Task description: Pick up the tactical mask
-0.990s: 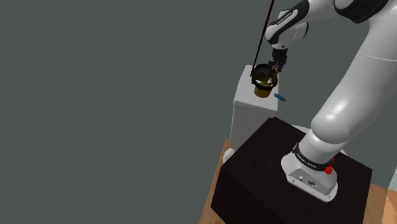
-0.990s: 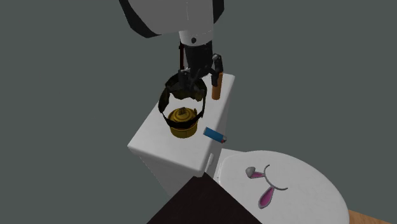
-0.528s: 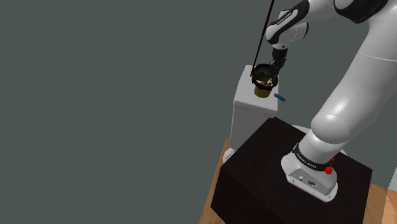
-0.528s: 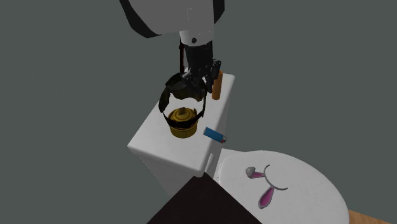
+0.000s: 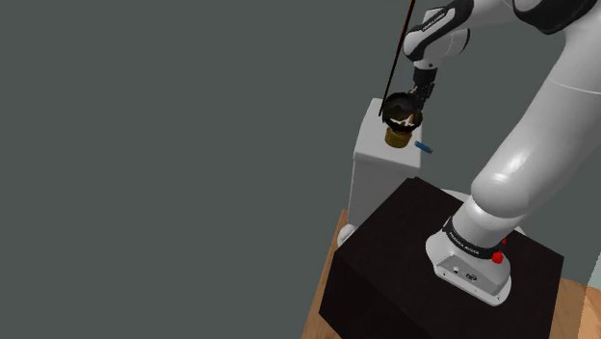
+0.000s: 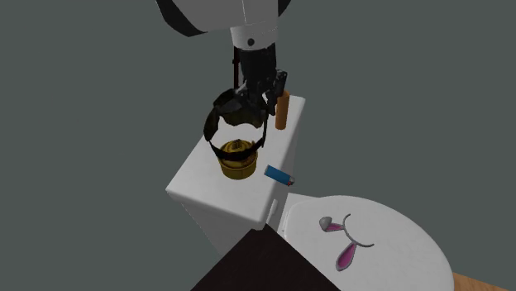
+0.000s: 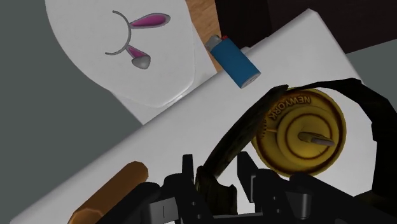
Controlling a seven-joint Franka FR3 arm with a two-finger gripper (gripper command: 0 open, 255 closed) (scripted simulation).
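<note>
The gripper (image 6: 255,97) clasps the mask (image 6: 233,106) over the cap (image 6: 238,165). In the second exterior view, the lighter (image 6: 279,174) lies at the cap's 4 o'clock.

Crowding the tank (image 6: 198,178): gold jar (image 6: 238,168) sitting right under the mask (image 6: 231,106), orange tube (image 6: 283,112) standing by the far corner, blue lighter (image 6: 279,174) lying beside the jar. Bare tank is showing toward the second exterior view's left.

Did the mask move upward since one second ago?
Yes. In the second exterior view the mask has risen a little, judged against the gold container standing on the white tank.
</note>
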